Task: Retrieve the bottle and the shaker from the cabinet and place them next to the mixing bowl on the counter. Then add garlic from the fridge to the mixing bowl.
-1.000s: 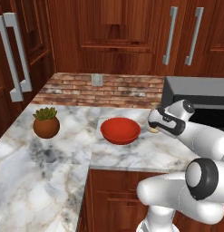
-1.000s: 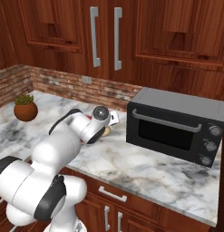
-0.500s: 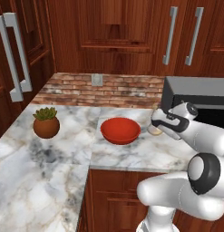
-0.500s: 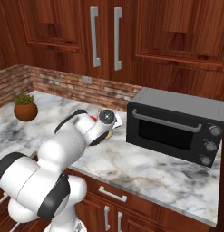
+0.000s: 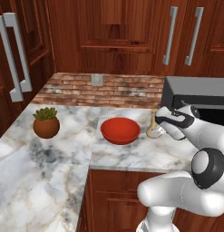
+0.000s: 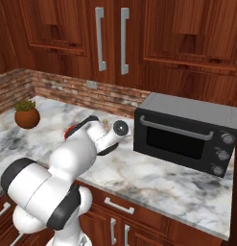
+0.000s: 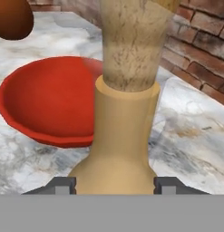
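Observation:
The tan bottle point(image 7: 122, 136) stands upright just right of the red mixing bowl point(image 5: 120, 130) on the white marble counter point(image 5: 63, 154). My gripper point(image 5: 162, 127) is shut on the bottle point(image 5: 153, 128), low on its bulbous base. In the hand view both dark fingertips point(image 7: 165, 183) press against the base's sides, with the bowl point(image 7: 45, 99) close behind on the left. From the right base view, my forearm covers most of the bowl point(image 6: 72, 130) and the bottle.
A brown pot with a green plant point(image 5: 46, 124) sits on the counter left of the bowl. A dark microwave point(image 6: 187, 132) stands close to the right of my hand. A brick backsplash point(image 5: 109, 90) and wooden doors with bar handles point(image 6: 110, 38) rise behind.
My hand has shifted slightly right and lower with the bottle, bringing it down beside the bowl. The bowl and the plant pot have not moved.

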Available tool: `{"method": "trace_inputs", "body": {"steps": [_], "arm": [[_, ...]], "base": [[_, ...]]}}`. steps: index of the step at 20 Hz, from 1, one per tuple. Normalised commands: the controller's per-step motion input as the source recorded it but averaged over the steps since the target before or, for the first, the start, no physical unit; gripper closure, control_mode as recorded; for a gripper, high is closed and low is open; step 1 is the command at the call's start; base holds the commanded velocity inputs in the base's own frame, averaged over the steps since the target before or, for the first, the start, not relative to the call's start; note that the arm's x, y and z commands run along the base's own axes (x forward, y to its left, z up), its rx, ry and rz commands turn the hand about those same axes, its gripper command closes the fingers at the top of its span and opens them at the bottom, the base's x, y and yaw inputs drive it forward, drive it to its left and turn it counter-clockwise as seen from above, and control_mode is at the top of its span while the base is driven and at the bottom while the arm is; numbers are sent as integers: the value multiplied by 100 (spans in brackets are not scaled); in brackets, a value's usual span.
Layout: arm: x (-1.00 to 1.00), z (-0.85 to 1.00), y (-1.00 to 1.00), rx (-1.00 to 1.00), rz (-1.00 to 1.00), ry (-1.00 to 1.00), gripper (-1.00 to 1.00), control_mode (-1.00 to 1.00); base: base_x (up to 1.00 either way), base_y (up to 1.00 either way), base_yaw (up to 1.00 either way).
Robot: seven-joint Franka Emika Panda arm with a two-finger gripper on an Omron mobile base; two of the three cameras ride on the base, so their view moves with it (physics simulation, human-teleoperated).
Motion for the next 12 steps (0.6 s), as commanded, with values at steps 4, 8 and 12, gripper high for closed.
{"method": "trace_inputs", "body": {"steps": [4,8,12], "arm": [[5,-18,0,0,14,0,100,-100],[1,-24,0,0,4,0,100,-100],[0,-30,0,0,0,0,100,-100]], "base": [[0,0,0],[0,0,0],[0,0,0]]}}
